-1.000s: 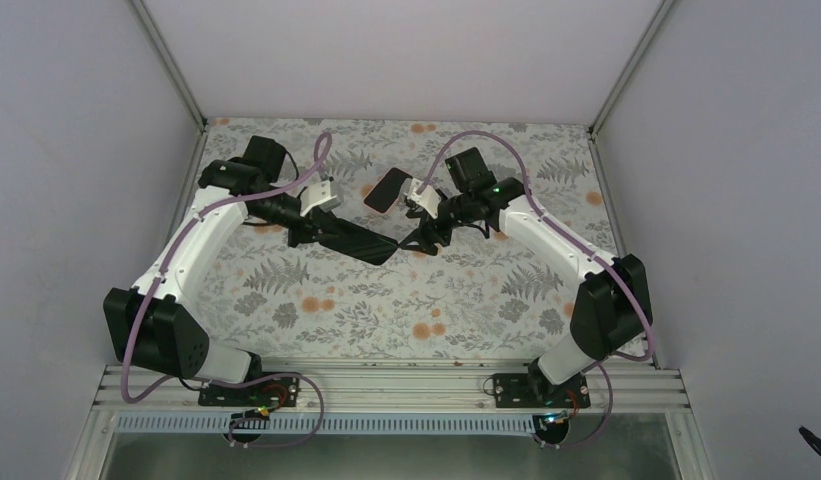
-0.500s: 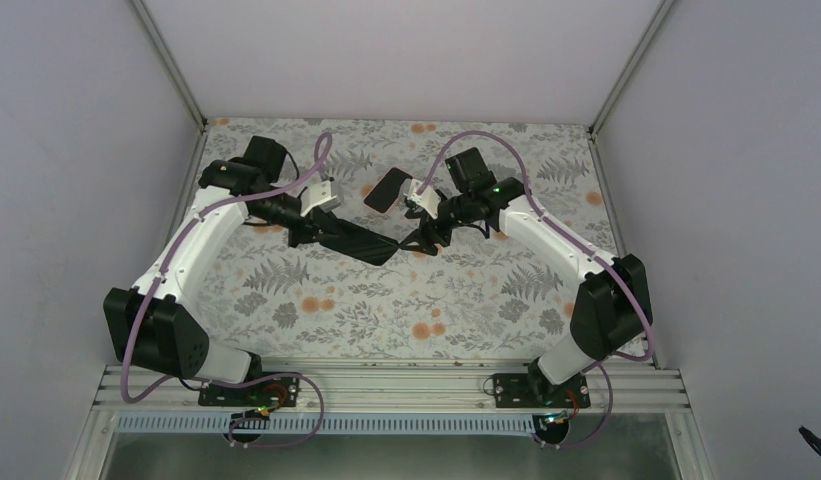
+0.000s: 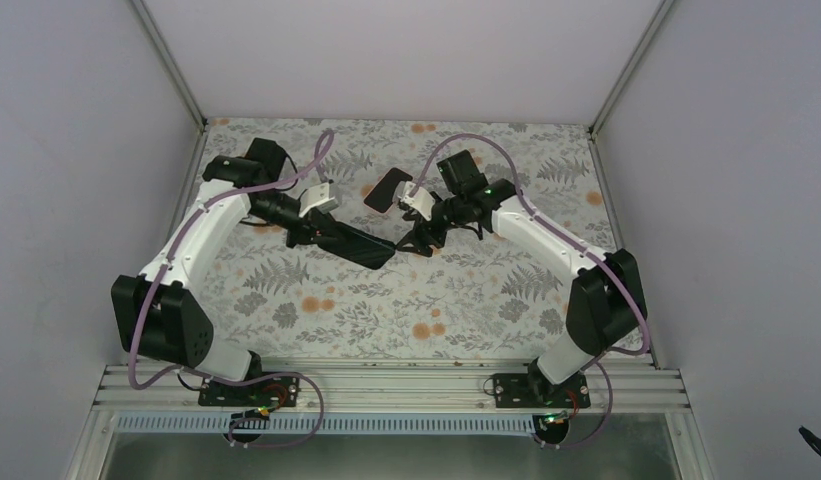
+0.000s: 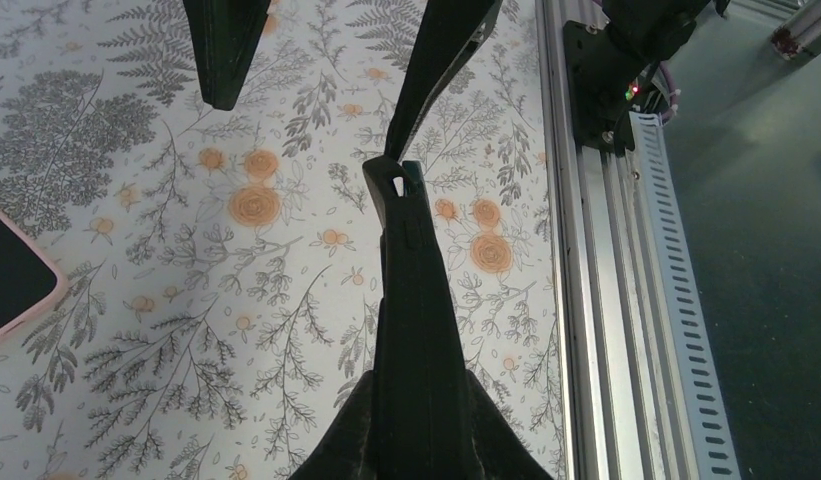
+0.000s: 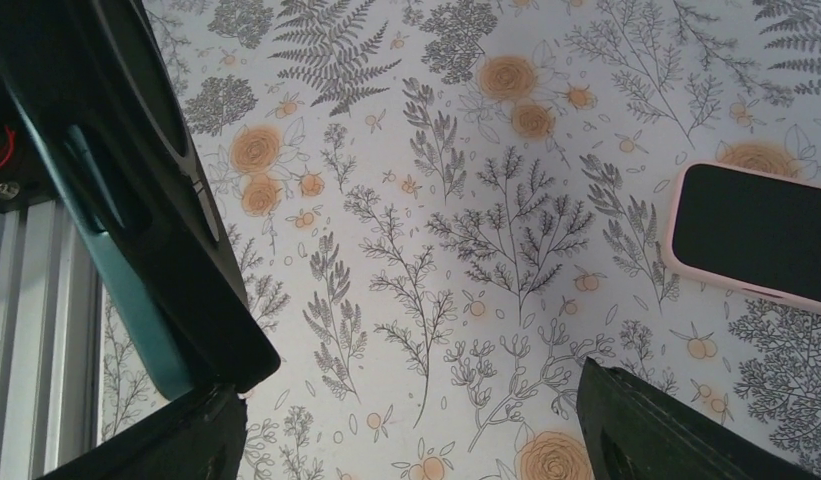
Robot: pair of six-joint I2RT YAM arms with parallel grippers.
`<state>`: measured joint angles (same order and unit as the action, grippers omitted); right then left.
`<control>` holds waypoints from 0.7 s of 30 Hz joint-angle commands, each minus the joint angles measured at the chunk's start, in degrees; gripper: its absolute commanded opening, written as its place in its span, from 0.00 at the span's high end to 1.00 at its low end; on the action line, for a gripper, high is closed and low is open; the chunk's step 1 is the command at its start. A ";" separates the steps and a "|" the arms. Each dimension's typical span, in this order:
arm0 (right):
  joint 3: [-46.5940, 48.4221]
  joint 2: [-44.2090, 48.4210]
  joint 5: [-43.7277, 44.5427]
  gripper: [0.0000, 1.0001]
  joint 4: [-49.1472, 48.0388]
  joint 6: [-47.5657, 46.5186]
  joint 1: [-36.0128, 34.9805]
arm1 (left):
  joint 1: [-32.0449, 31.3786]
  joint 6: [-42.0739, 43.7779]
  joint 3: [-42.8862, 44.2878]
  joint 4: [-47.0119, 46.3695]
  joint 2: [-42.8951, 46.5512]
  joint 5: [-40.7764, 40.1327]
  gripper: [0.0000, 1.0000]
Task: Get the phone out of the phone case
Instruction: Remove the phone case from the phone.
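surface: floral-print table (image 3: 386,310) | near edge: slotted metal rail (image 3: 386,385) | surround: white walls (image 3: 406,50)

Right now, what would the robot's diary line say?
phone: out of phone case, on table | left gripper: shut on black phone case | right gripper: open, empty

Robot test lab, not home or shop.
- Small booth: plain white walls (image 3: 76,150) on three sides, thin metal posts (image 3: 171,65) in back corners.
- Two robot arms, white and black: left arm (image 3: 201,235), right arm (image 3: 546,235). Both bolted to metal rail (image 3: 386,385) at near edge.
- Purple cables (image 3: 136,330) loop along arms.
- Tiny green light (image 3: 496,187) glows on right arm.
- Table (image 3: 386,310) wears flowery sheet: grey ferns, orange blooms.
- Grey strip with slots (image 3: 386,423) runs below rail.
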<state>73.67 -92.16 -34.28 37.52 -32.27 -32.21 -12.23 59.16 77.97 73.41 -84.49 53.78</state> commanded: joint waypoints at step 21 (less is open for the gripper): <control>6.03 -1.80 -5.81 0.10 -2.00 1.18 -7.62 | -0.10 3.84 5.46 4.02 0.95 13.64 0.98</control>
<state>76.49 -93.76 -33.82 38.46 -31.83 -36.77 -11.57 60.99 79.31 76.88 -84.36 54.37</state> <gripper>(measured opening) 0.896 0.117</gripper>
